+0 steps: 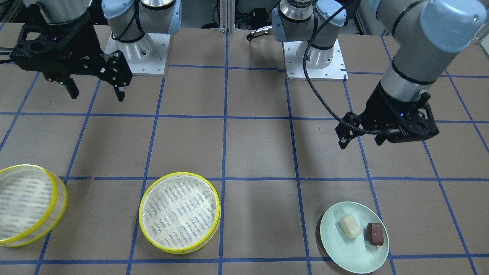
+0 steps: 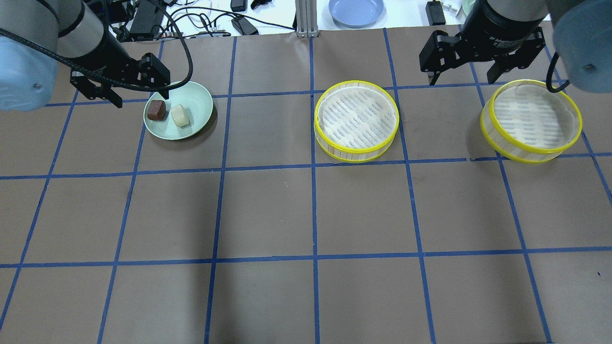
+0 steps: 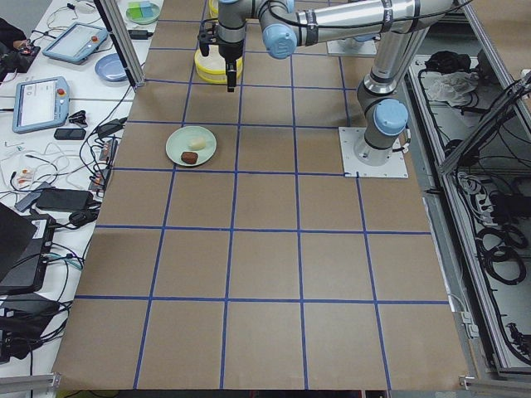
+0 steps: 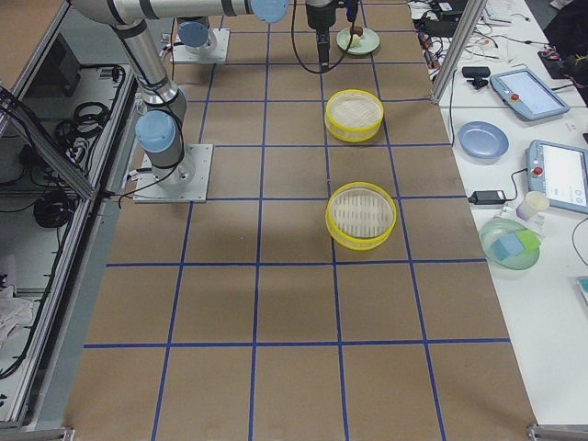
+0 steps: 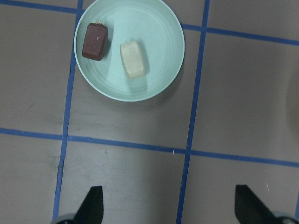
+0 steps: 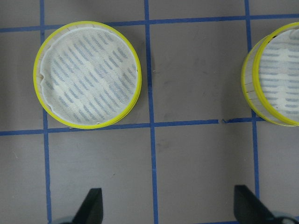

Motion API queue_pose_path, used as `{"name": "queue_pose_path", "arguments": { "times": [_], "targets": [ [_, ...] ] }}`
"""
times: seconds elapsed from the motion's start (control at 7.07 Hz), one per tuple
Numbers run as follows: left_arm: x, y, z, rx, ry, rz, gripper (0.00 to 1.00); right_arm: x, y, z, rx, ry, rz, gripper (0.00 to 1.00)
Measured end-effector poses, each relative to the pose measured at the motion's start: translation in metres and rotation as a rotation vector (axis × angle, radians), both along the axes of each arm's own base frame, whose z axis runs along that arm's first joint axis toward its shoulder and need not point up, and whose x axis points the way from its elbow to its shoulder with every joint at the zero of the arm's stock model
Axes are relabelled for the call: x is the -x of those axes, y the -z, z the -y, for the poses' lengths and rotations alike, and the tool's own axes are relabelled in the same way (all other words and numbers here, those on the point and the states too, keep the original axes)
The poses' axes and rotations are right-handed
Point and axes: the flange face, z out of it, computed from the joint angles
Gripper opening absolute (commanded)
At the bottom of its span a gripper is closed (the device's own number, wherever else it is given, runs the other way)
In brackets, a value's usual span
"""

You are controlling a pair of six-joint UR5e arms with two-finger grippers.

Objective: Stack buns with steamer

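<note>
Seen from the front, the left end effector point(image 1: 361, 139) hangs open above bare counter point(image 1: 259, 145), well apart from the pale green plate point(image 1: 332, 244) at the near edge. The right end effector point(image 1: 96, 93) is open too. On the plate lie the cream-white bun point(image 1: 350, 226) and the dark reddish-brown bun point(image 1: 375, 233), both oblong, side by side and apart. From overhead, a broad stretch of counter separates the plate from the first steamer point(image 2: 356, 119); the second steamer point(image 2: 530, 119) sits well beyond it. The left wrist view shows only fingertips point(image 5: 93, 204), with the brown bun by the plate's rim. In the right wrist view, the frame edge cuts off the second steamer.
</note>
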Motion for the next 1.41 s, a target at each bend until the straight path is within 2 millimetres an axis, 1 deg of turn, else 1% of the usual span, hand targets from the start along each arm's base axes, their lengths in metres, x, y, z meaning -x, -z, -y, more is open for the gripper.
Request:
{"name": "queue_pose_path", "arguments": {
  "times": [0.14,0.28,0.42,0.57,0.71,0.85,0.99,1.13,1.27,1.41],
  "targets": [
    [-0.004,0.037,0.019,0.002,-0.044,-0.004,1.00,0.023,0.005,0.010,-0.008,-0.012,-0.008,1.00],
    [-0.010,0.069,0.036,-0.002,-0.074,-0.004,1.00,0.055,0.016,0.027,-0.009,-0.030,-0.019,1.00],
    [-0.024,0.095,0.052,0.006,-0.103,-0.003,1.00,0.093,0.035,0.049,-0.010,-0.039,-0.031,0.99],
    [-0.042,0.121,0.066,0.013,-0.133,-0.003,1.00,0.133,0.056,0.067,-0.025,-0.056,-0.040,0.99],
    [-0.058,0.145,0.078,0.019,-0.162,-0.006,1.00,0.177,0.077,0.079,-0.050,-0.087,-0.044,1.00],
    [-0.066,0.167,0.089,0.025,-0.208,-0.022,1.00,0.231,0.102,0.089,-0.064,-0.107,-0.023,1.00],
    [-0.067,0.181,0.099,0.029,-0.269,-0.063,1.00,0.282,0.130,0.099,-0.055,-0.129,0.009,1.00],
    [-0.066,0.190,0.107,0.027,-0.320,-0.107,1.00,0.326,0.159,0.113,-0.040,-0.166,0.018,1.00],
    [-0.065,0.202,0.112,0.014,-0.351,-0.130,1.00,0.363,0.188,0.129,-0.026,-0.205,0.010,1.00],
    [-0.065,0.215,0.114,-0.006,-0.364,-0.140,0.56,0.390,0.216,0.142,-0.015,-0.220,-0.005,0.99]
  ]
}}
